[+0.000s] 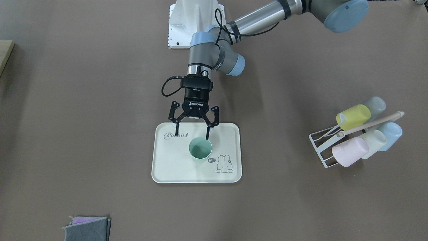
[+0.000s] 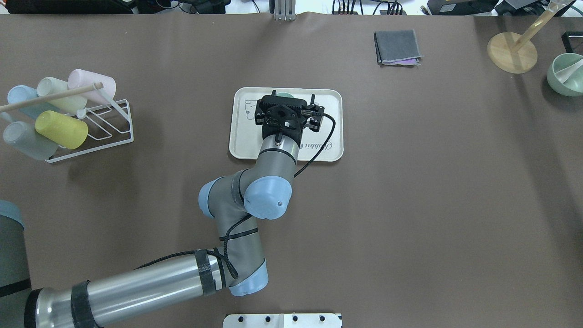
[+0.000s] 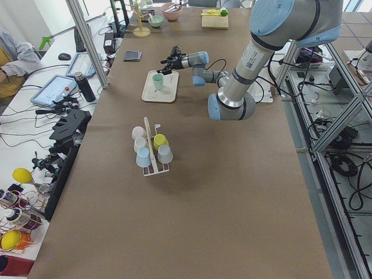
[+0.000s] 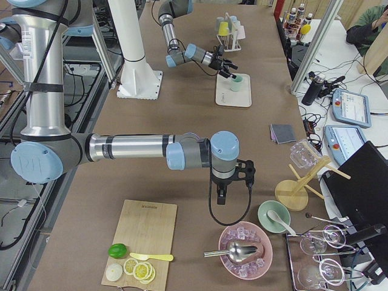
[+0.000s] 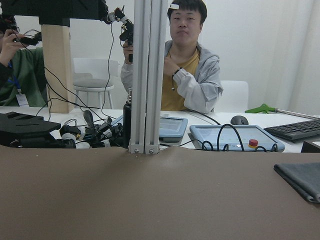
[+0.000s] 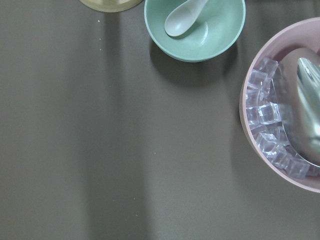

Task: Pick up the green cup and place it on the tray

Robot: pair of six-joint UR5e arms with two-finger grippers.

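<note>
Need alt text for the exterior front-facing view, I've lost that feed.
The green cup stands upright on the tray, with the left gripper open beside it, toward the robot, not clamped on it. A white rack of pastel cups lies at the view's right; a folded grey cloth sits at the bottom left.

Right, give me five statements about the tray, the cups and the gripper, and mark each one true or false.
1. The green cup stands upright on the tray. True.
2. The left gripper is shut on the green cup. False: it is open, not clamped on the cup.
3. The yellow cup lies on the tray. False: it sits on the wire rack, well away from the tray.
4. A folded grey cloth lies on the table, off the tray. True.
5. The green bowl has a spoon in it. True.
</note>
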